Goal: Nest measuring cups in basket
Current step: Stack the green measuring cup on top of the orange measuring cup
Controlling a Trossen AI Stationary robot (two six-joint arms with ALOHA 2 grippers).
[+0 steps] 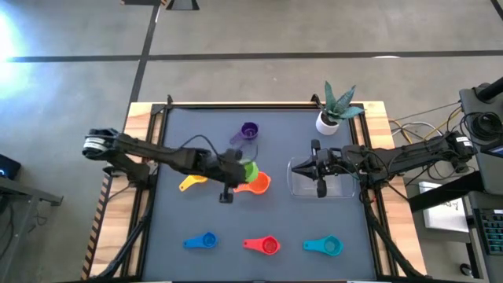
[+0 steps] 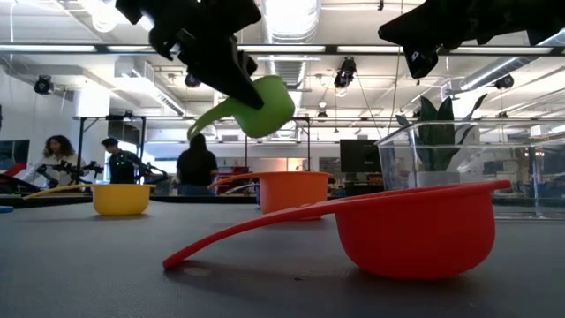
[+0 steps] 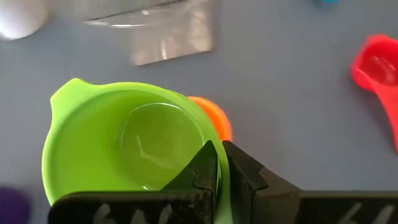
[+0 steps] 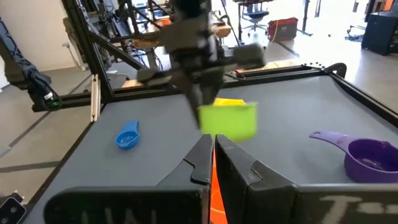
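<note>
Green cup aloft over surface, rim pinched by left pincer. Thin grip; could slip or tilt before tray. Right pincer pressed together over tray, collision risk at drop.

Setting: a robotics lab in an open industrial hall.
Floor: bare concrete marked with dark lines.
Ceiling: exposed ducts and strip lights.
Background: people at other workstations, metal frames, office chairs.
Bench: dark-topped table beside cabled equipment.
</note>
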